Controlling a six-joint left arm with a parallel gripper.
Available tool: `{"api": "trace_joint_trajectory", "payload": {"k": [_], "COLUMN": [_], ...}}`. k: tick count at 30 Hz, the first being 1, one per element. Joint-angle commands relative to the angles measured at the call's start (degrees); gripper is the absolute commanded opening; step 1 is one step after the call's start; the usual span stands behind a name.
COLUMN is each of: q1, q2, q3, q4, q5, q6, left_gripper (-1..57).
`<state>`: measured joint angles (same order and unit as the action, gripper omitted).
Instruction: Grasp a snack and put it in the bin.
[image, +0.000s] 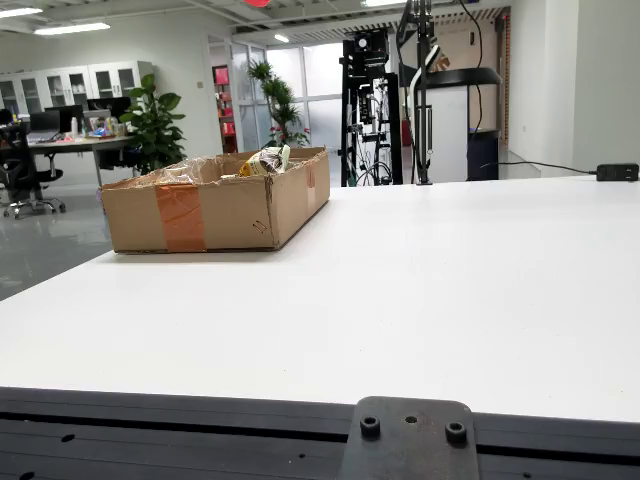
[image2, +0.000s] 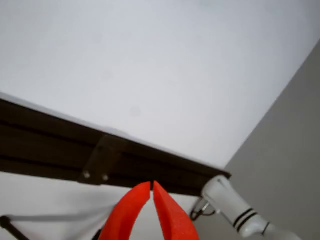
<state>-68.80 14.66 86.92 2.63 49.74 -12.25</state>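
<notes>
In the view from the table's edge, a cardboard bin (image: 215, 208) with orange tape stands at the far left of the white table (image: 430, 290). A snack packet (image: 265, 160) pokes above its rim, with clear wrapping beside it. No arm or gripper shows in this view. In the view that rides on the gripper, my gripper (image2: 151, 186) has two red fingers (image2: 172, 215) whose tips meet with nothing between them. It hangs past the table's dark edge rail (image2: 60, 145), off the white tabletop (image2: 150, 65). No loose snack shows on the table in either view.
A black mounting plate (image: 405, 440) sits on the table's near rail. A metal bracket (image2: 100, 160) is fixed to the rail, and a white tube fitting (image2: 235, 207) lies at the lower right. A black rack (image: 370, 105) and office furniture stand behind the table.
</notes>
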Motion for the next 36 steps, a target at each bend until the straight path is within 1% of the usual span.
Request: {"api": "trace_joint_trajectory", "payload": {"k": [1, 23, 36], "q1": [-0.3, 5.1, 3.4], "q2": [0.0, 0.0, 0.0], "q3": [-0.1, -0.1, -0.1], "q4": [-0.1, 0.1, 0.1], "q5": [0.0, 0.0, 0.0], "q6": [-0.2, 0.1, 0.3], "left_gripper": [0.4, 0.4, 0.4]}}
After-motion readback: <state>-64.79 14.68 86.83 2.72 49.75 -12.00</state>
